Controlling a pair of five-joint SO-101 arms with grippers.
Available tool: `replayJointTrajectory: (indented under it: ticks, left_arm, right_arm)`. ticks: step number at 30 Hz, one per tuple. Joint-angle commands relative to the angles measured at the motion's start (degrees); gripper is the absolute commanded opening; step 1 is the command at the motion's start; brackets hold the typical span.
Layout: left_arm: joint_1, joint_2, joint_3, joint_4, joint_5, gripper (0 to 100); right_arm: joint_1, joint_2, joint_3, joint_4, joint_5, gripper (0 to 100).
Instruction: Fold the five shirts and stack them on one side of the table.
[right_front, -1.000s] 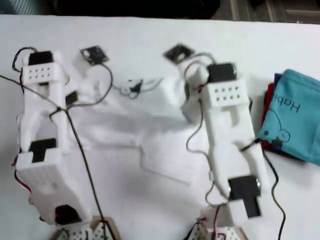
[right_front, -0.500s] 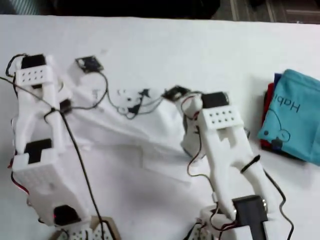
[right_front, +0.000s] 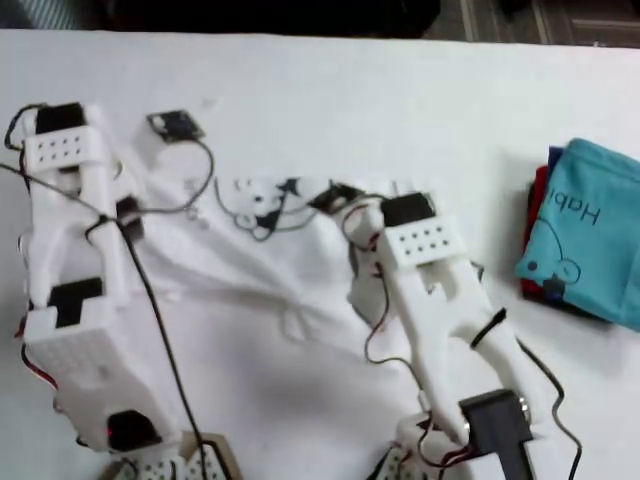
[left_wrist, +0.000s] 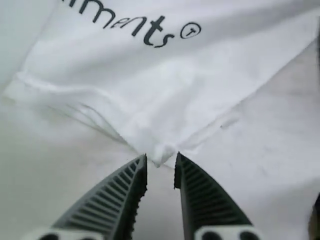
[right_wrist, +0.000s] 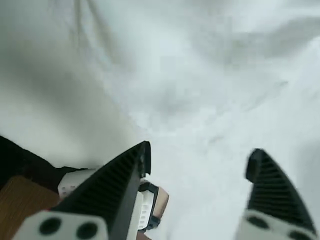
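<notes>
A white shirt (right_front: 260, 260) with dark print lies crumpled on the white table between both arms. My left gripper (right_front: 172, 125) rests at its far left corner. In the left wrist view the left gripper (left_wrist: 160, 159) is still open, with a bunched corner of the shirt (left_wrist: 165, 85) between its tips. My right gripper (right_front: 330, 197) hovers above the shirt's middle beside the print. In the right wrist view the right gripper (right_wrist: 200, 150) is wide open over white cloth (right_wrist: 190, 75), holding nothing. A stack of folded shirts (right_front: 585, 235), teal on top of red and blue, sits at the right edge.
Loose black cables (right_front: 170, 330) run from the arms across the shirt. The arm bases (right_front: 150, 455) stand on wooden blocks at the near edge. A strip of bare table (right_front: 330, 80) lies beyond the shirt.
The right arm has drawn back toward the near edge, its gripper now over the shirt's middle. The printed part has shifted nearer and spread. The left gripper moved slightly left.
</notes>
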Motion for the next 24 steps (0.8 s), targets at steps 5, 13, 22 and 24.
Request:
replayJointTrajectory:
  ticks: [5,13,22,24]
  left_arm:
    - [-4.53,-7.87,-10.2,1.58,0.62,17]
    - [-5.41,-17.19,-10.81,1.14,6.42,11]
    - [-0.04,-12.09,0.44,-2.46,20.48,2]
    - [0.48,-9.54,7.12,-7.21,21.63,2]
  right_arm:
    - [2.68,-1.27,-15.03,1.01,-0.18,45.7]
    - [2.51,13.58,-26.2,-12.35,-0.62,13.9]
    - [2.51,34.95,-39.65,-22.55,-1.93,1.8]
    - [2.95,39.78,-43.08,-23.78,-3.52,1.9]
